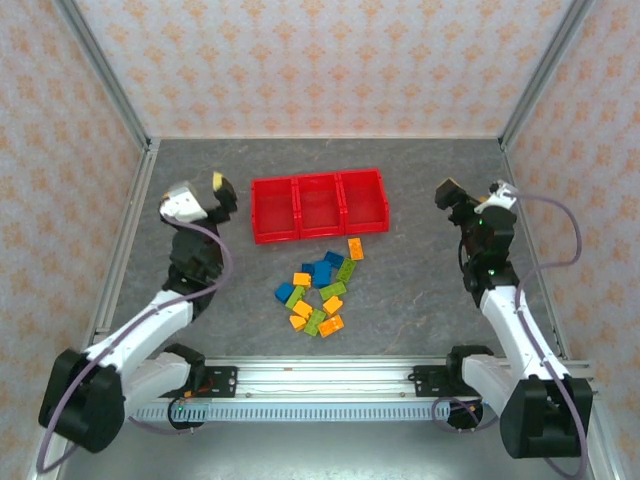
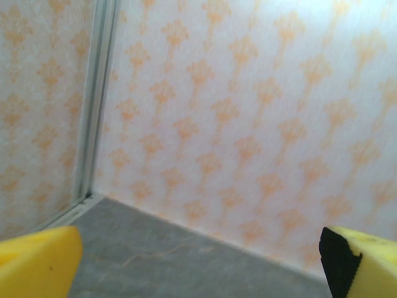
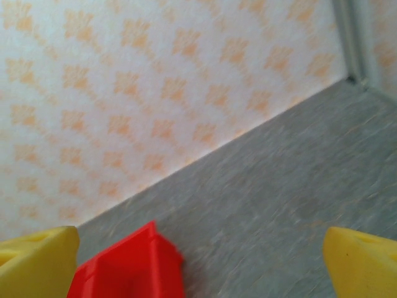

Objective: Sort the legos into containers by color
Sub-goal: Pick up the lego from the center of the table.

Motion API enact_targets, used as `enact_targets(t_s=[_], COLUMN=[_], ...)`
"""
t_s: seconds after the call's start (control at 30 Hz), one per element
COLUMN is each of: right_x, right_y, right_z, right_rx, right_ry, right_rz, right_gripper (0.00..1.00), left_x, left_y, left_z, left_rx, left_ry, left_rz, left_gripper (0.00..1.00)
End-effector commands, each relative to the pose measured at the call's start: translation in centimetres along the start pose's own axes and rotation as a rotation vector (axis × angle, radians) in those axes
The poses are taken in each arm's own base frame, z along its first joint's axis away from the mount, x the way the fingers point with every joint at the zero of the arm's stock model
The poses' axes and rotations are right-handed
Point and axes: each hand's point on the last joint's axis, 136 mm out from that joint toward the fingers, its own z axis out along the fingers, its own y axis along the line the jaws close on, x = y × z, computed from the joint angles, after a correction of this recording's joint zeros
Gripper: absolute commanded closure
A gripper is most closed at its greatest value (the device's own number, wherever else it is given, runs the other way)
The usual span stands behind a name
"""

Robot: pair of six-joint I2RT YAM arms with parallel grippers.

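The main risk sits in the pile itself: the legos [image 1: 322,272] lie bunched on the table [image 1: 430,290] in front of the containers [image 1: 320,176], blue, green and orange pieces touching or just beside one another. Fingers coming down spread this wide could catch two colours at once or shove neighbours aside. One orange brick [image 1: 355,248] lies apart from the rest, near the bins' front wall, where a finger may have little room to get behind it. As both arms would reach toward the same middle patch, they could also crowd each other. The left gripper [image 1: 225,190] hangs raised at the left of the bins, the right gripper [image 1: 447,193] raised well to their right. Each has its jaws wide apart and holds nothing, and the wrist views show the same. The three red compartments share thin dividers, so a small brick released near one could probably bounce into the wrong bin. All three compartments look empty, so sorting has not begun.
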Motion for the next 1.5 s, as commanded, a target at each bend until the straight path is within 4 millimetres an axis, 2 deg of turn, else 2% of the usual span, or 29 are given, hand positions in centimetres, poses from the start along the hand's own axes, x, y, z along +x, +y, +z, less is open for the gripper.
enact_targets(t_s=[0.0,0.13,0.27,0.4,0.5,0.6,0.77,0.9,1.1,1.23,1.47], right_x=[7.4,12.0,16.1,20.2,22.6,24.6,26.6,27.3,28.9,29.5,29.8], right_y=[0.2,2.2,4.0,5.0,5.9,6.8,7.2,7.7,7.4,7.3,6.6], right_z=[-0.2,0.0,0.4,1.2,1.9,2.4,2.9,3.2,3.4,3.6,4.3], right_rx=[0.012,-0.009,-0.009,0.028,0.031,0.051,0.086,0.089,0.121,0.133,0.182], right_ry=[0.377,0.571,0.685,0.778,0.836,0.874,0.905,0.898,0.917,0.918,0.909], right_rz=[0.043,-0.003,-0.08,-0.163,-0.203,-0.272,-0.335,-0.353,-0.393,-0.408,-0.435], right_gripper=[0.02,0.06,0.09,0.13,0.16,0.18,0.21,0.27,0.29,0.3,0.41], left_x=[6.4,8.9,10.3,9.4,7.8,6.9,7.2,7.7,8.0,8.0,9.0], left_y=[1.1,0.2,0.9,1.3,0.6,0.7,0.9,1.1,1.0,1.1,1.0], left_z=[-2.1,-5.4,-8.8,-10.8,-11.3,-11.5,-11.5,-11.4,-11.4,-11.4,-11.3], left_rx=[-0.037,0.055,0.099,0.149,0.227,0.241,0.224,0.206,0.204,0.2,0.193], left_ry=[0.398,0.637,0.775,0.775,0.703,0.662,0.674,0.692,0.701,0.699,0.728], left_rz=[-0.002,-0.033,-0.015,-0.035,-0.082,-0.098,-0.093,-0.088,-0.086,-0.089,-0.08], left_gripper=[0.01,0.01,0.01,0.01,0.01,0.01,0.01,0.01,0.01,0.01,0.01])
